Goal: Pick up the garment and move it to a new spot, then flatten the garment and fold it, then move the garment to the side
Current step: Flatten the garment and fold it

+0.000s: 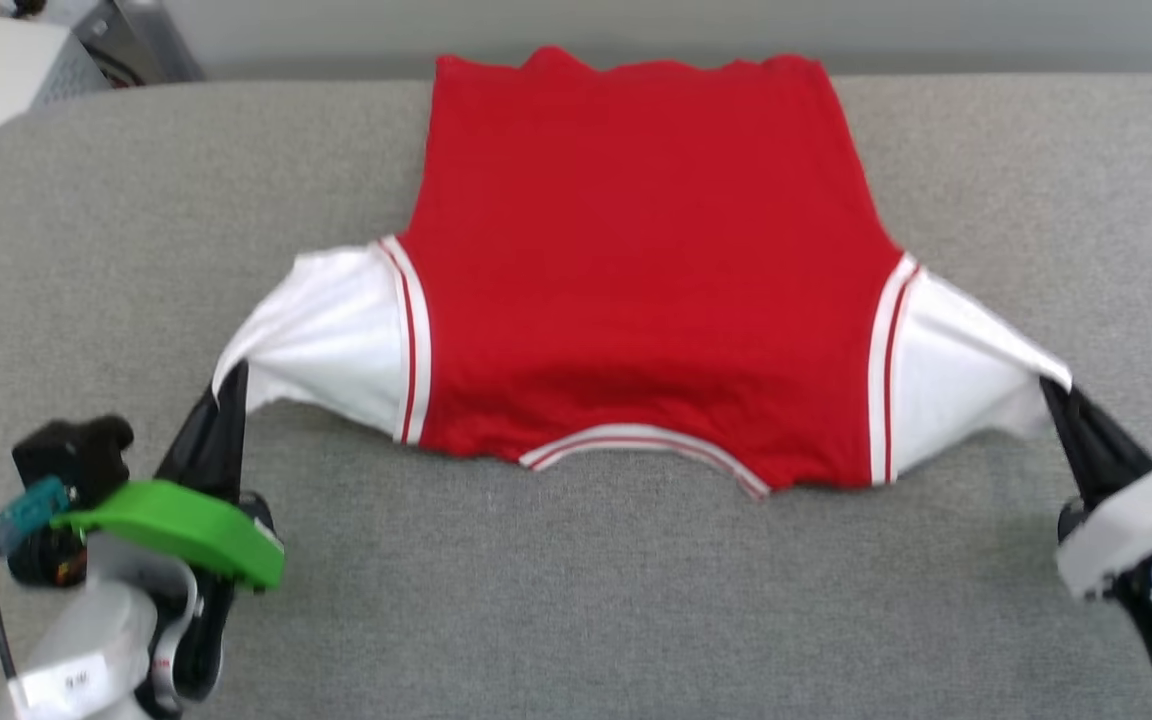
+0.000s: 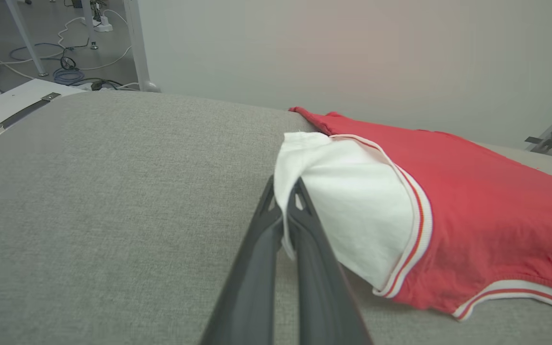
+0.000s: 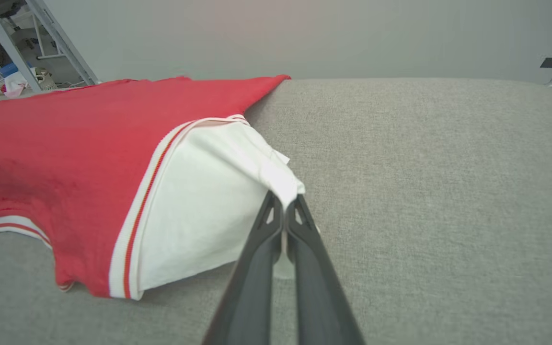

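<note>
Flattening step: the garment [image 1: 646, 280] lies spread on the grey padded surface [image 1: 576, 600], the left gripper [image 1: 233, 383] and right gripper [image 1: 1052, 392] each pinched shut on a white sleeve tip; next probably calls for releasing both sleeves flat before folding

The shirt [image 1: 636, 280] has a solid red body. Its sleeves [image 1: 336, 330], at 9 and 3 o'clock, are plain white. The sleeve seams and the collar [image 1: 636, 440], at 6 o'clock, carry white trim with a thin red stripe. The table cover [image 1: 576, 610] is a mid-grey, finely flecked weave. The left gripper [image 1: 233, 375], at 8 o'clock, has black fingers and a bright green guard [image 1: 176, 525]. The right gripper [image 1: 1051, 385], at 4 o'clock, has black fingers and a pale grey housing [image 1: 1126, 530].
</note>
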Robot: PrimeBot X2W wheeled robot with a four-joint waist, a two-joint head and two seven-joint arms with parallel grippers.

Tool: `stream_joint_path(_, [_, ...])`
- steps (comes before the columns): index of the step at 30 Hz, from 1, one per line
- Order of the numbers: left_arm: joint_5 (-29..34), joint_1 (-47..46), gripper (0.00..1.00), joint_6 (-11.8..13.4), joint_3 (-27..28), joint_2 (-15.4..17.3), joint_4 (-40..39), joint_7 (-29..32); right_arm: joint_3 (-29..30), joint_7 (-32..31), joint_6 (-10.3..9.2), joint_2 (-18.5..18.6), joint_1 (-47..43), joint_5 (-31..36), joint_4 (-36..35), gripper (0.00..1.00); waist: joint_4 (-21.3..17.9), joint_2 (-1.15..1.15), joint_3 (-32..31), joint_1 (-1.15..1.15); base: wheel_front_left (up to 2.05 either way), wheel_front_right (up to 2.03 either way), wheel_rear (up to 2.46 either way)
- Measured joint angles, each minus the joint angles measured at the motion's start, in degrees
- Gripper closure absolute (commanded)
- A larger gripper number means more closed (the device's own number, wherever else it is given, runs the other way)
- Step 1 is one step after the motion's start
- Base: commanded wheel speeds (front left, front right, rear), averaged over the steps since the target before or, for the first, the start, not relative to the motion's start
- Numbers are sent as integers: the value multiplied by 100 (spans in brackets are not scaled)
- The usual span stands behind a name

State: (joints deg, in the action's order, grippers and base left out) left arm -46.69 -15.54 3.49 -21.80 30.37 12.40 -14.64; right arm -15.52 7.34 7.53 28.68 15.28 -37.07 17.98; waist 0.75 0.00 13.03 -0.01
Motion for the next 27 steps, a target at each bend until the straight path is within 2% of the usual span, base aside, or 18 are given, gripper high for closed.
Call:
stream_joint_path(11, [-387, 1881, 100, 521, 341, 45, -441, 0, 371, -481, 1, -321, -1818, 280, -539, 100, -60, 0, -780, 0, 0, 0, 0])
stream_joint_path(19, [-477, 2441, 100, 541, 326, -135, -479, 0, 782, -786, 7, -425, -2766, 467, -587, 100, 22, 0, -1035, 0, 0, 0, 0])
stream_joint_path(26, [-470, 2457, 100, 482, 214, -267, -268, 0, 945, -958, 7, -509, -2953, 558, -569, 100, 87, 0, -1029, 0, 0, 0, 0])
stream_joint_path(27, [-465, 2454, 100, 478, 197, -280, -252, 0, 955, -964, 7, -522, -2952, 572, -582, 84, 91, 0, -1019, 0, 0, 0, 0])
